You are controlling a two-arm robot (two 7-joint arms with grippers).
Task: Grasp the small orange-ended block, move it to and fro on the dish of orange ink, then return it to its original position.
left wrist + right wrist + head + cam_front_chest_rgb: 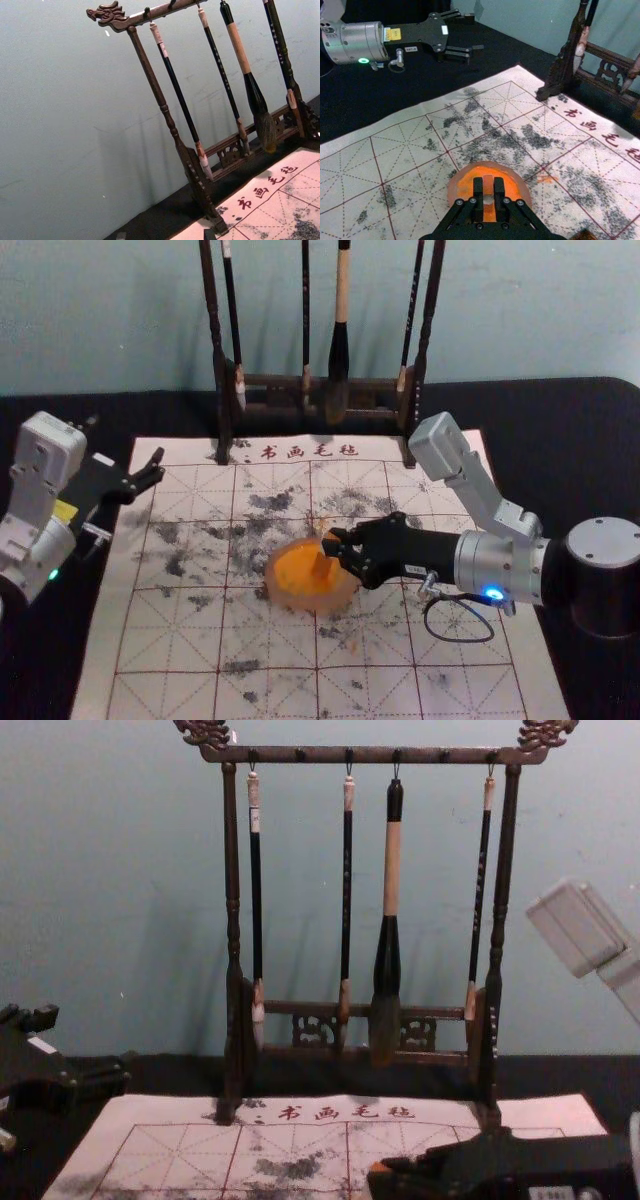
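Head view: right gripper (338,545) reaches in over the dish (283,595), closed down on the block (321,566), gap about as wide as the block; block sits near the dish's middle, within the rim, over orange ink (295,565). Can't tell from here if its low end touches the ink. Dish is on the mat (450,635), red grid lines, dark smudges around. Left gripper (154,468) parked off at the left, by the mat's far left corner, fingers spread wide, nothing held. Rack (212,330) stands at the far edge, four brushes (341,340) hanging. Left wrist view: rack and brushes tilted against the wall (60,115), corner of the mat with red writing; left gripper's (165,235) tips just peek in, well apart, nothing between. Right wrist view: block pinched upright-looking between the two fingers (478,189), one on each side, orange on its end, ink spread behind it in the dish; orange smudge (547,179) on the mat just beside. Left gripper farther off, spread. Chest view: right gripper low at the right, bit of orange at its tips; left gripper at the left edge, fingers apart; rack upright between them, farther back.
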